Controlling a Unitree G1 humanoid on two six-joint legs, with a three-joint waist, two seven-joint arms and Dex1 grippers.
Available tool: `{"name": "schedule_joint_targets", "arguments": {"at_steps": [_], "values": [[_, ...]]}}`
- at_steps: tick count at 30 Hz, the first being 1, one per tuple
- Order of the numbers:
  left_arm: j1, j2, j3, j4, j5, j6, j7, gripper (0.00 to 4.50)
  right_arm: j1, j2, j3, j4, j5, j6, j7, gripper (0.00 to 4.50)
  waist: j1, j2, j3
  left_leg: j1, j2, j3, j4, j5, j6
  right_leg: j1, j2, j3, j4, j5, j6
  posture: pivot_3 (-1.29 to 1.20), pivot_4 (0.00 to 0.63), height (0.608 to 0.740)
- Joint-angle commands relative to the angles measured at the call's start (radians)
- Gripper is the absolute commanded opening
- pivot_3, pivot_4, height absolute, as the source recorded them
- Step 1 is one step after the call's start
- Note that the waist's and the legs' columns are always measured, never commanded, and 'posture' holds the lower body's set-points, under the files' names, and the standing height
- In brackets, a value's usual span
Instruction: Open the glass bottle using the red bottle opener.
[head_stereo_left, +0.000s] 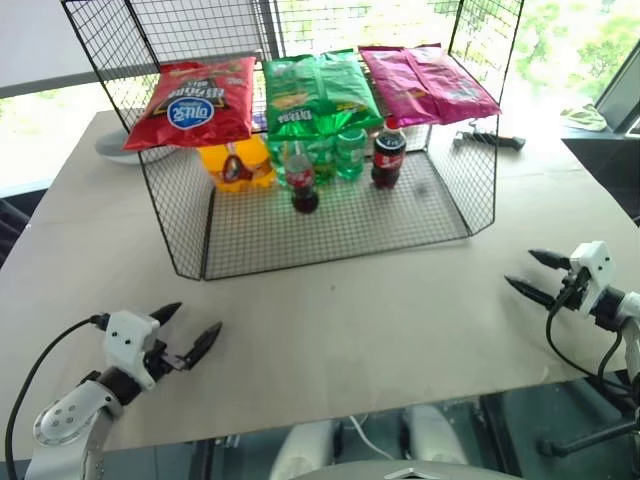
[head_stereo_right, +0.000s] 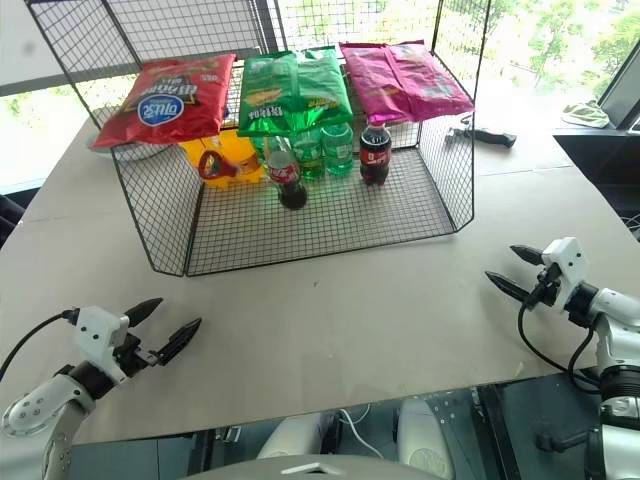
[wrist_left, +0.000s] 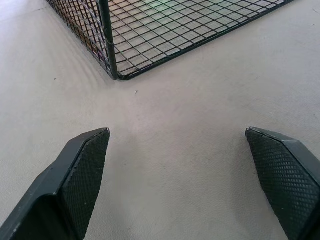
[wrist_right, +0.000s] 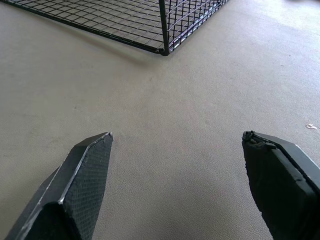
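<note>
The glass bottle (head_stereo_left: 300, 175) is standing upright on the wire floor of the black mesh rack (head_stereo_left: 330, 230), toward the back, under the overhanging green chip bag (head_stereo_left: 318, 95). Just beside it are standing green plastic bottles (head_stereo_left: 345, 152) and, further to the right, a fatter dark cola bottle (head_stereo_left: 388, 155); an orange pouch (head_stereo_left: 236, 163) is lying to its left. A red chip bag (head_stereo_left: 196, 100) and a pink chip bag (head_stereo_left: 425, 83) are resting on top as well.

Being glass, the bottle is likely to be stiff, smooth, breakable and fairly light with so little liquid; gripping it around the body near the red label, below the narrow neck, looks steadiest.

The red bottle opener is hard to pick out: a red loop-like shape against the orange pouch may be it, but I cannot tell. The bottle's cap is partly hidden by the bag's edge.

The left hand (head_stereo_left: 186, 335) is resting spread wide on the near tabletop (head_stereo_left: 380, 300), holding nothing. The right hand (head_stereo_left: 535, 277) is likewise spread and empty, well apart from the rack.
</note>
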Motion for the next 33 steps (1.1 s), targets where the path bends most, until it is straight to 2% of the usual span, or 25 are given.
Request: {"name": "schedule_joint_targets", "arguments": {"at_steps": [1,23,29,33], "values": [[0.009,0.011,0.005,0.032,0.022,-0.003,-0.004,4.50,-0.021,-0.006,-0.025,0.001,0.015,-0.020,0.008,4.16,0.000,0.000,0.000,0.000,0.000,0.000,0.000,0.000,0.000,0.000,0.000,0.000,0.000,0.000,0.000,0.00,0.150,0.740],[-0.030,-0.008,-0.038,0.071,0.021,-0.049,-0.034,4.50,-0.004,0.019,-0.021,-0.030,0.013,-0.033,-0.006,4.16,0.003,0.001,0.000,0.000,0.000,0.000,0.000,0.000,0.000,0.000,0.000,0.000,0.000,0.000,0.000,0.00,0.150,0.740],[-0.063,-0.041,-0.090,0.032,0.011,-0.027,-0.037,4.50,0.034,0.061,0.004,-0.142,0.026,-0.007,-0.003,4.16,0.008,0.001,-0.001,0.000,-0.001,0.000,0.000,0.000,0.000,0.000,-0.001,-0.001,0.000,0.000,0.000,0.00,0.150,0.740],[-0.143,-0.102,-0.147,-0.026,-0.011,0.020,-0.003,4.50,0.102,0.157,0.069,-0.365,0.054,0.065,-0.034,4.16,0.012,0.001,-0.001,0.000,-0.001,-0.001,0.000,0.000,0.000,0.000,-0.001,-0.001,0.000,0.000,0.000,0.00,0.150,0.740]]}}
